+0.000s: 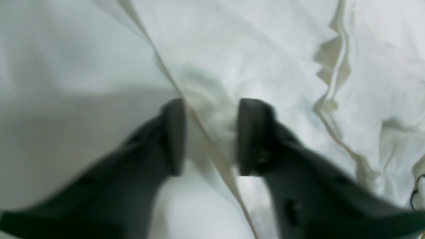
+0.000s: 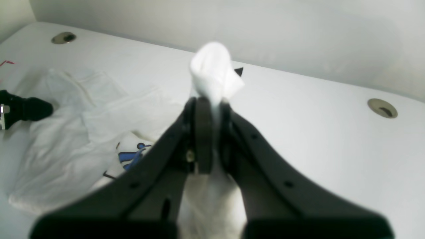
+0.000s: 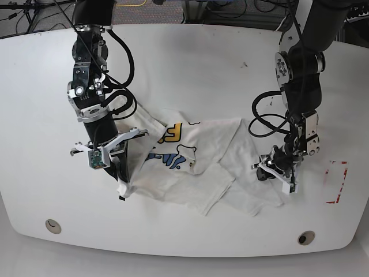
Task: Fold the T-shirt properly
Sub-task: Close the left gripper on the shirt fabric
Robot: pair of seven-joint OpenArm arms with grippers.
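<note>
The white T-shirt [image 3: 202, 167] lies crumpled across the table's middle, its blue and orange print [image 3: 170, 144] facing up. On the shirt's right edge my left gripper [image 3: 275, 173] is down on the cloth. In the left wrist view its fingers [image 1: 211, 132] stand apart, with a raised fold and hem of the T-shirt [image 1: 265, 59] between the pads. At the shirt's left corner my right gripper [image 3: 121, 183] is shut on the cloth. In the right wrist view a tuft of white T-shirt [image 2: 212, 73] sticks out past the closed right gripper [image 2: 212, 106].
The white table [image 3: 202, 57] has a round hole near each front corner [image 3: 53, 225] [image 3: 306, 237]. A red tape mark [image 3: 337, 183] lies to the right of the left gripper. Cables run along the back edge [image 3: 132, 6].
</note>
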